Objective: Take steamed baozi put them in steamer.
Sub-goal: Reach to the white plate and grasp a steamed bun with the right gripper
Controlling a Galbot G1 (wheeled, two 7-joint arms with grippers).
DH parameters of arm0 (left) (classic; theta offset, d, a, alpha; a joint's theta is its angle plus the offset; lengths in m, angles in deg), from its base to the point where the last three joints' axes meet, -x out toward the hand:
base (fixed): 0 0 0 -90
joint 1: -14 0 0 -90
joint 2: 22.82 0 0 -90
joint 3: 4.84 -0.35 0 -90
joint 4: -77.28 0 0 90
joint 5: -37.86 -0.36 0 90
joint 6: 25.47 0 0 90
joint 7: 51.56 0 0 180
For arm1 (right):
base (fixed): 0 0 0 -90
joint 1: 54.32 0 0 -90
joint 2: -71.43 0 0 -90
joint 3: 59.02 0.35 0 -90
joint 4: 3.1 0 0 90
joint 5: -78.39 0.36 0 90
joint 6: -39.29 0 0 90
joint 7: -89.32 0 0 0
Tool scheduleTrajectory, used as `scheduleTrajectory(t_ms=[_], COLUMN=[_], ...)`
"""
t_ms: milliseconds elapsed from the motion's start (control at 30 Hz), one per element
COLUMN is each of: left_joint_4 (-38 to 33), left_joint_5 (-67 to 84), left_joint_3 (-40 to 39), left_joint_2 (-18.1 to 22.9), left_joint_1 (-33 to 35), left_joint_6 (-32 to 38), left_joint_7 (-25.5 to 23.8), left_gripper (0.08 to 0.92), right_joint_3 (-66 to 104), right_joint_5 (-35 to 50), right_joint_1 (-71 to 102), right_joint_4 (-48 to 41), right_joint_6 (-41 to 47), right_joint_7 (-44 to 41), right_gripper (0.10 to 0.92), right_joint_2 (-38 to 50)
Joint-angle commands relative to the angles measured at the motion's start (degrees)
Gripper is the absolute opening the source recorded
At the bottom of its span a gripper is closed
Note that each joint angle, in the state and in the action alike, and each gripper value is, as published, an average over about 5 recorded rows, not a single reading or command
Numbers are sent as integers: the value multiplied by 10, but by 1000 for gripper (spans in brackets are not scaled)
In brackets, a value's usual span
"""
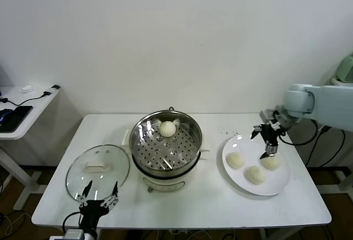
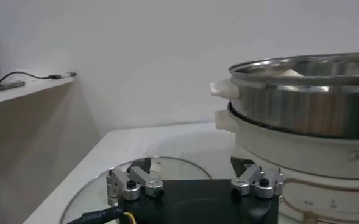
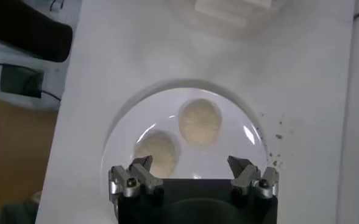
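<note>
Item: right pincer (image 1: 267, 143), fingers apart, hanging above flat white plate (image 1: 276, 187) holding three pale domed baozi (image 1: 235, 160). One baozi inside shiny round steel steamer (image 1: 165, 143). Advice: centre over nearest bun, close gently. Left pincer (image 1: 98, 196) parked apart at desk (image 1: 215, 204) edge.

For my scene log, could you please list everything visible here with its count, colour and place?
baozi in steamer: one, cream-white, on the perforated tray, far side.
baozi on plate: three, cream-white, clustered together.
steamer: one, shiny steel on white base, table centre.
plate: one, white, table's right part.
glass lid: one, clear with white handle, table's left part.
table: one, white.
side desk: one, white, far left, carrying dark devices and cables.
left hand: open, at the lid's near edge.
right hand: open, above the plate's baozi.
</note>
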Motion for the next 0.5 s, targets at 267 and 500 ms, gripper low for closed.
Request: scheduleTrajectory(t_ms=[267, 500], left_joint_4=[2, 2], left_joint_5=[-3, -2], left_joint_3=[3, 3], left_joint_2=[3, 0], left_joint_1=[6, 5], left_joint_6=[0, 0], left_joint_7=[0, -1], left_gripper=[823, 823], right_joint_3=[171, 188], right_joint_5=[-22, -40], right_joint_1=[222, 237], right_joint_4=[-119, -144], right_joint_6=[69, 70], right_joint_7=[27, 37], right_gripper=[823, 823], right_joint_2=[-56, -69])
